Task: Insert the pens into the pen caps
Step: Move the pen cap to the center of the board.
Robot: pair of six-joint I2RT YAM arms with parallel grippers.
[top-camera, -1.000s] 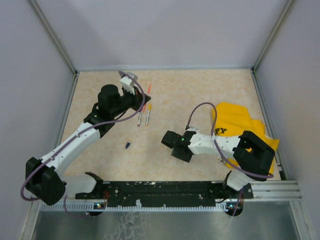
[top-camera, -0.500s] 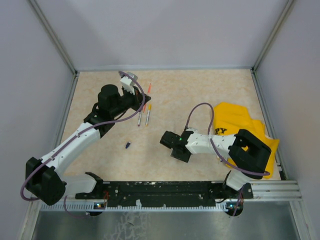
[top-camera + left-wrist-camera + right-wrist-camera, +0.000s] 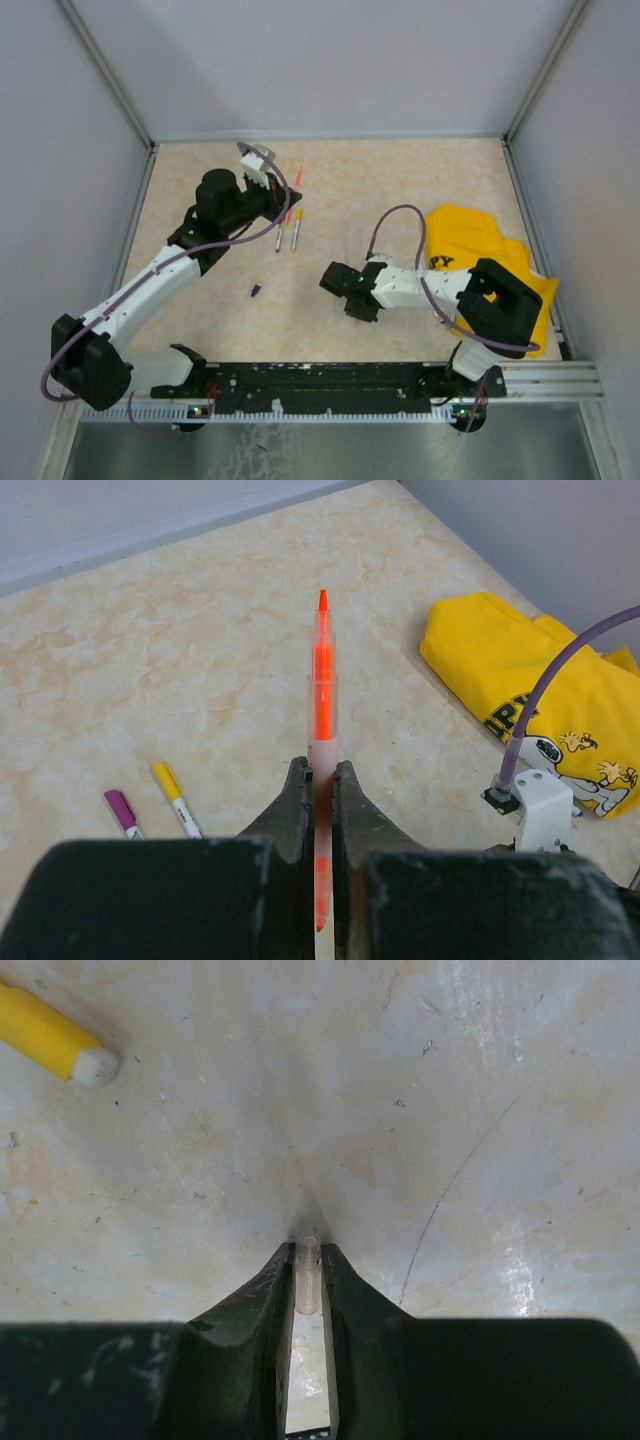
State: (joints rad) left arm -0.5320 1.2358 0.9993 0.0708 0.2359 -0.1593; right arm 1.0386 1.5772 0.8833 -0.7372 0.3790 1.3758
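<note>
My left tool (image 3: 321, 770) grips the uncapped orange pen (image 3: 322, 670), my right tool (image 3: 307, 1252) pinches a clear cap (image 3: 308, 1288) left of the yellow cloth (image 3: 472, 240); joining them remains.

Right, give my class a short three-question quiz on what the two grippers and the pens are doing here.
1. True or false: the left gripper holds a capped blue pen.
2. Between the right gripper jaws sits: A a coin, B a small clear tube, C a screw?
3. Beside the purple-capped pen lies a second capped pen: what colour is its cap?
Key: 1 false, it grips an uncapped orange pen; 2 B; 3 yellow.
</note>
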